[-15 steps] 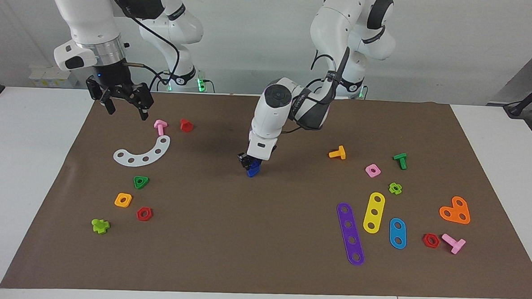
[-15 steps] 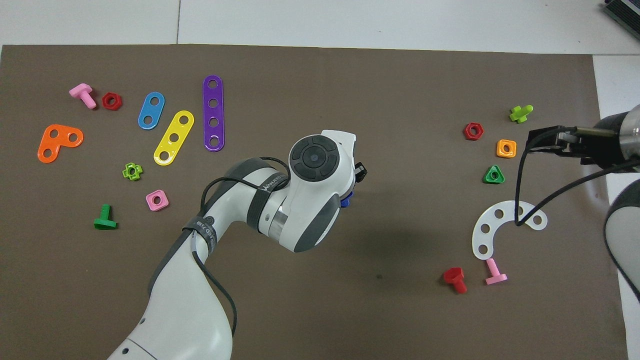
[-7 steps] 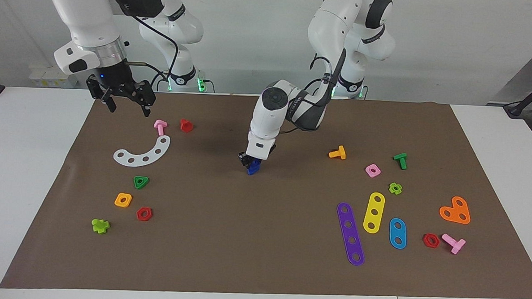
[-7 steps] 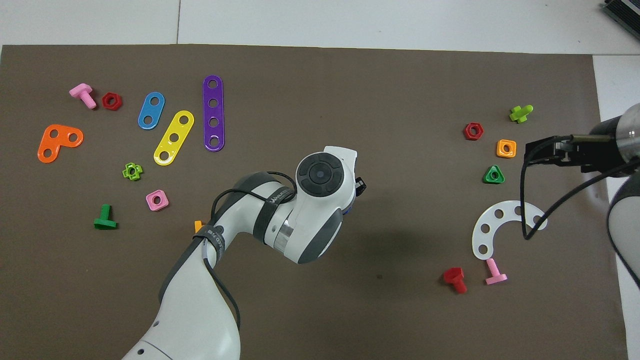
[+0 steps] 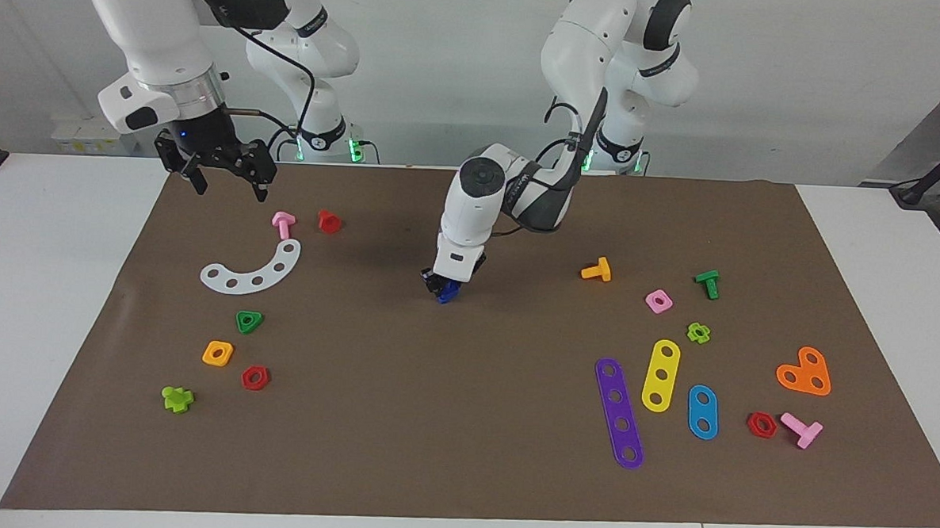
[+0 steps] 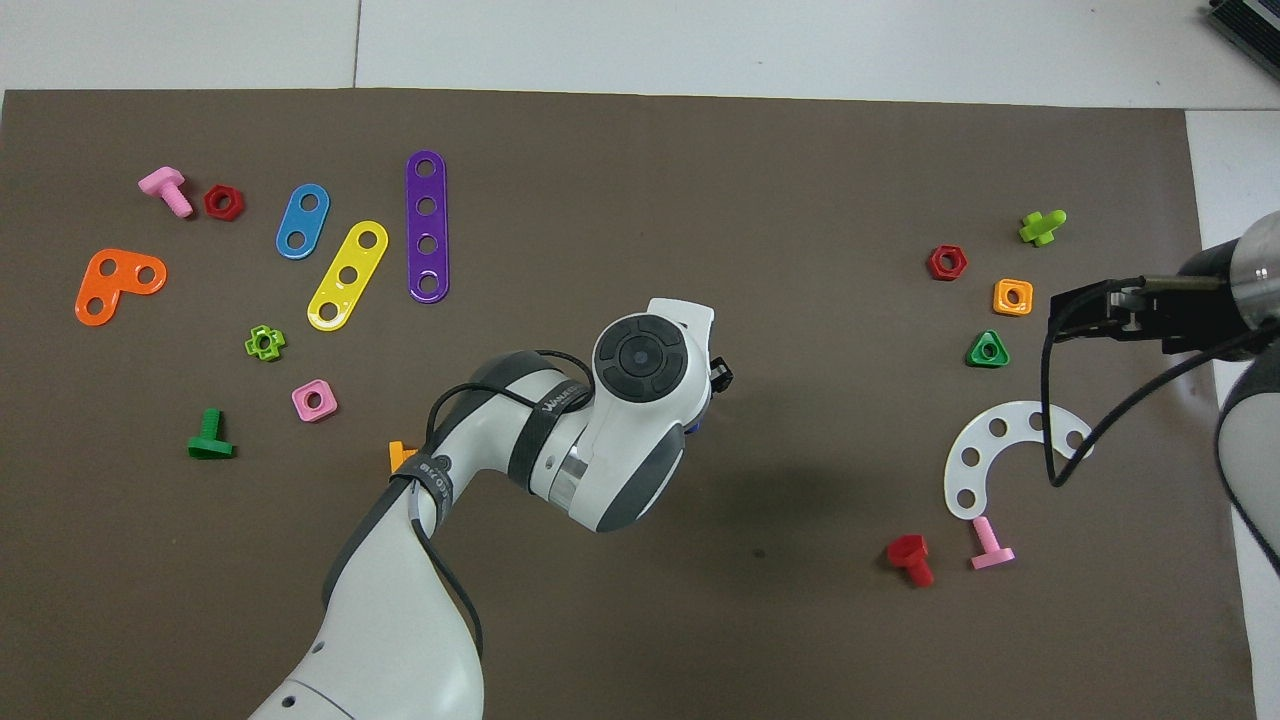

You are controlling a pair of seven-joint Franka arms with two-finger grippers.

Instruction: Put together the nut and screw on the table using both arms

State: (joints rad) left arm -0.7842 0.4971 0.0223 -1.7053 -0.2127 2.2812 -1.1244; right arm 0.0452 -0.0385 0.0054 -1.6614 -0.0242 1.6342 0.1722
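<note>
My left gripper (image 5: pixel 442 284) reaches down over the middle of the brown mat (image 5: pixel 463 422) and is letting go of a small dark-blue piece (image 5: pixel 446 294), low over the mat. I cannot tell whether this piece is the nut, the screw or both joined. In the overhead view the left wrist covers the gripper and only a sliver of the blue piece (image 6: pixel 693 428) shows. My right gripper (image 5: pixel 224 183) hangs open and empty above the mat's edge at the right arm's end, and it also shows in the overhead view (image 6: pixel 1062 310).
Toward the right arm's end lie a white curved strip (image 5: pixel 254 269), a pink bolt (image 5: pixel 283 224), a red bolt (image 5: pixel 328 221) and several nuts. Toward the left arm's end lie an orange bolt (image 5: pixel 597 269), a pink square nut (image 5: pixel 659 301) and coloured flat strips (image 5: pixel 619 412).
My left gripper has drawn a little toward the robots with the dark-blue piece in it. My right gripper has shifted slightly and stays open.
</note>
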